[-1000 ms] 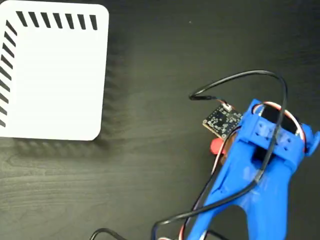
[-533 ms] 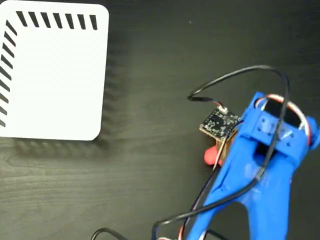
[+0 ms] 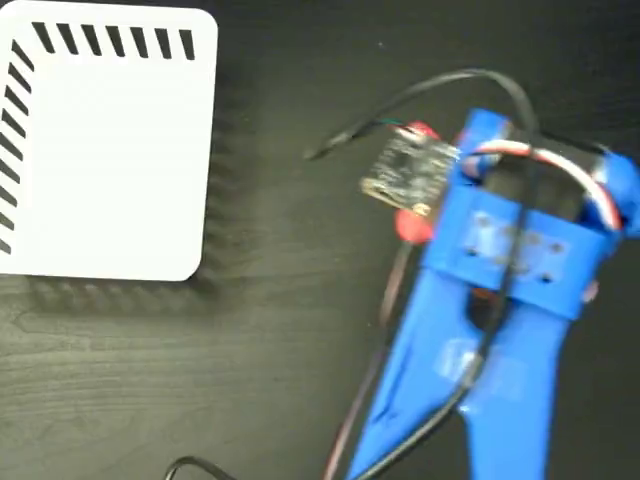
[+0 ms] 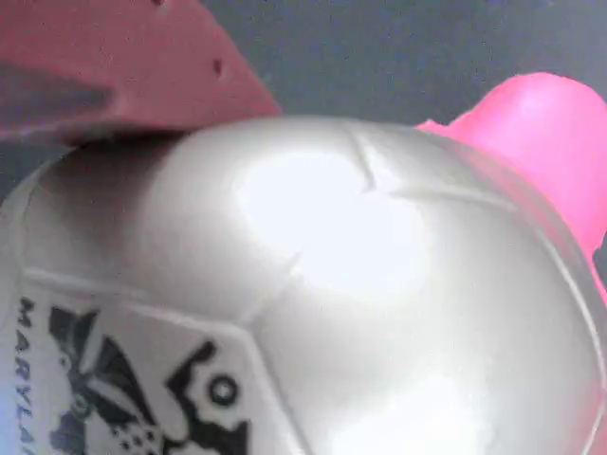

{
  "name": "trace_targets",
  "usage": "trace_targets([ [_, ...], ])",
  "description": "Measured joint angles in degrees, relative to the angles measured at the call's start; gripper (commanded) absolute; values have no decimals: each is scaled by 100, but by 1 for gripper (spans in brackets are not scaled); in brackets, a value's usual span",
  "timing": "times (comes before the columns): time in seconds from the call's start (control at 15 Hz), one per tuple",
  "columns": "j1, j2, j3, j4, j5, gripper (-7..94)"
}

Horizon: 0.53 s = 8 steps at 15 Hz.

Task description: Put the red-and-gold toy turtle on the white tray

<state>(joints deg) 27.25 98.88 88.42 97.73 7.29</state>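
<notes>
The dark tabletop (image 3: 300,330) fills the fixed view. The blue arm (image 3: 500,330) reaches up from the bottom right, with black and red wires along it. The white tray (image 3: 110,150) lies flat in the top left corner, with black stripes along its top and left edges. Only bare white shows inside it. It is well apart from the arm. A little circuit board (image 3: 405,172) sits on the arm's left side. The red-and-gold toy turtle (image 4: 322,303) is under the arm; only a red bit peeks out there. In the wrist view its shiny shell is very close, with a red gripper finger (image 4: 123,66) touching its top and a pink leg at the right. I cannot tell if the gripper is clamped on it.
</notes>
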Motion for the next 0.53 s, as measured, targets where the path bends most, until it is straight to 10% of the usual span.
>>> trace_targets([
  [0.53,-3946,-246,-949,-1283,571,0],
])
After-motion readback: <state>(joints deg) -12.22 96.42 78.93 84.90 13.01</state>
